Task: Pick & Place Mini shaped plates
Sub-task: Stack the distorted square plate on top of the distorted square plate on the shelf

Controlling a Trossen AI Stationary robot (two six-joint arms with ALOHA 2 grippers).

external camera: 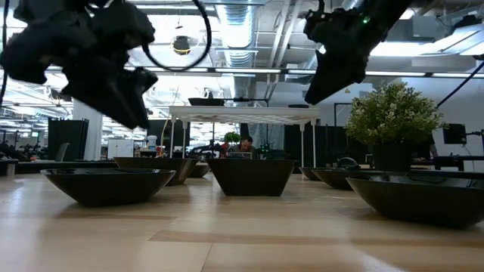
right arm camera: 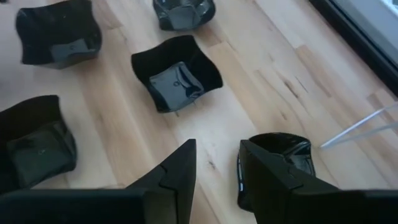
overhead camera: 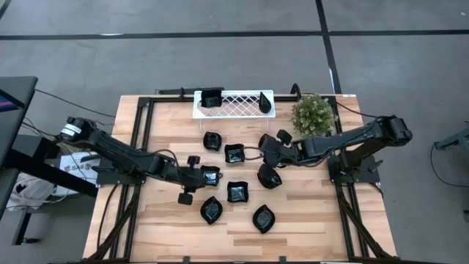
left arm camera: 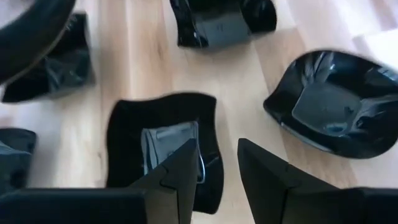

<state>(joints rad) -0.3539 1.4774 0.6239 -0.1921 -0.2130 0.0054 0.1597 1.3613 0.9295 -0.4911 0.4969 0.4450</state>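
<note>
Above the desk (overhead camera: 168,227), both end effectors hover with fingers apart, empty: left end effector (left arm camera: 217,168) over a square plate (left arm camera: 163,149), right end effector (right arm camera: 217,168) beside another plate (right arm camera: 273,168), apparently lining up grasps.

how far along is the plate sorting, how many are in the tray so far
Early. Two plates, a square one and a teardrop, sit in the white tray. Nothing is in hand: the left gripper hovers open over a square plate, and the right gripper hovers open above the table, near the teardrop plate. About seven plates remain on the table, among them a leaf plate.
</note>
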